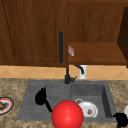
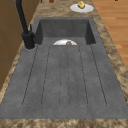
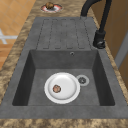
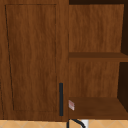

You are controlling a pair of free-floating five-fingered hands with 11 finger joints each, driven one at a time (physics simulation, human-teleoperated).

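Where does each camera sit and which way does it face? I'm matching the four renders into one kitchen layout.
Front view: faces the sink head-on; left hand over the drainboard, right hand at the counter's front right.
Left side view: looks along the drainboard toward the basin and white plate.
Right side view: looks over the basin toward the drainboard.
Upper view: faces the wall cabinet and open shelf.
Shared: both side views show the faucet and the white plate.

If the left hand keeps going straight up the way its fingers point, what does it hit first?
Judging by the front view, nothing soon: the left hand hovers over the draining board, fingers pointing up. The closed cabinet door is well above. Depth is unclear.
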